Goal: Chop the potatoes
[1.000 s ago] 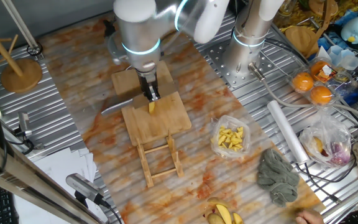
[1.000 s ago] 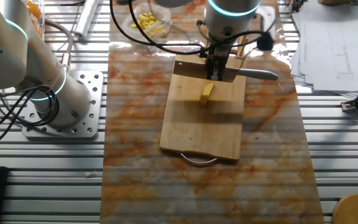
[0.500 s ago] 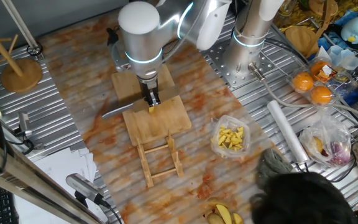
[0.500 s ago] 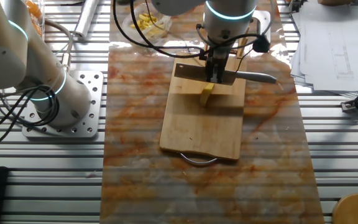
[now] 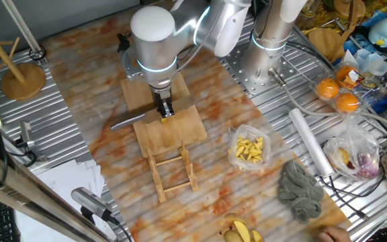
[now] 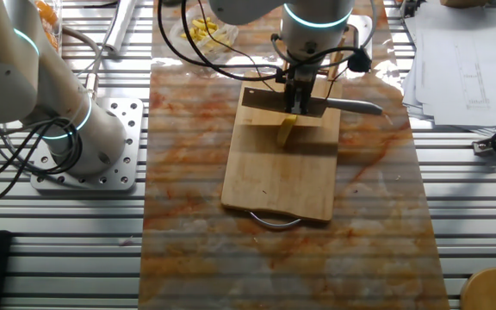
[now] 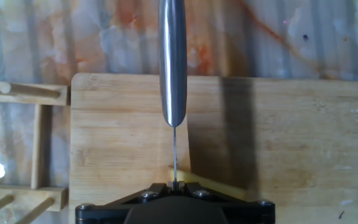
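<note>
Since a second ago gripper (image 6: 294, 103) and its knife (image 6: 317, 105) have shifted toward far end of potato wedge (image 6: 286, 129), blade now lower, nearly on it. Claw pinching knife; steel handle runs straight out in hand view. Wedge lies on bamboo cutting board (image 6: 278, 185), near its middle, under blade. Judgement: wedge light, firm, wet-slick, likely to skid or roll under cut; nothing steadies it, so press straight down. Board flat, grained, beside wooden rack; tabletop marbled orange
</note>
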Motion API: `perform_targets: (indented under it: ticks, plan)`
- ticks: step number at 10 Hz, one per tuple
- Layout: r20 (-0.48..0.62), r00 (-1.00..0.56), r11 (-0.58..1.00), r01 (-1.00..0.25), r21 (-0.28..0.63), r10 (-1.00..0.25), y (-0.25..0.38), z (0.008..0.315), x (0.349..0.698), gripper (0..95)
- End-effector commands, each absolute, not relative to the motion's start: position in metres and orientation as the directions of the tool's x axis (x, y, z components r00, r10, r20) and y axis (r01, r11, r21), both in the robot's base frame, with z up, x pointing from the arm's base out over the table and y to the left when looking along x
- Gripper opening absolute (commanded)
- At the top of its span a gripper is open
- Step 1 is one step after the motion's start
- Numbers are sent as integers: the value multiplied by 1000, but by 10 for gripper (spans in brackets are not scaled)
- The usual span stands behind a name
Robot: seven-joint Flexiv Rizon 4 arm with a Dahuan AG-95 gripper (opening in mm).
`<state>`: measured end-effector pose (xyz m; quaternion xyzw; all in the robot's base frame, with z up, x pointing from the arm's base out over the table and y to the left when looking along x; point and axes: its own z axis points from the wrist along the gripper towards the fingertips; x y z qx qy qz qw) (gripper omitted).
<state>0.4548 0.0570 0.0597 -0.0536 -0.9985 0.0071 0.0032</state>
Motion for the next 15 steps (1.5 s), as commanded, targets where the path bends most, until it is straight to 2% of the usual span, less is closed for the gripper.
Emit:
perform_targets:
  ticks: [1,10,15]
  plan:
    - [6,-994,994,105,-16,105,57,61,454,0]
    - [-25,-994,994,105,-21,105,57,53,454,0]
    - [-48,-994,994,101,-43,99,58,34,455,0]
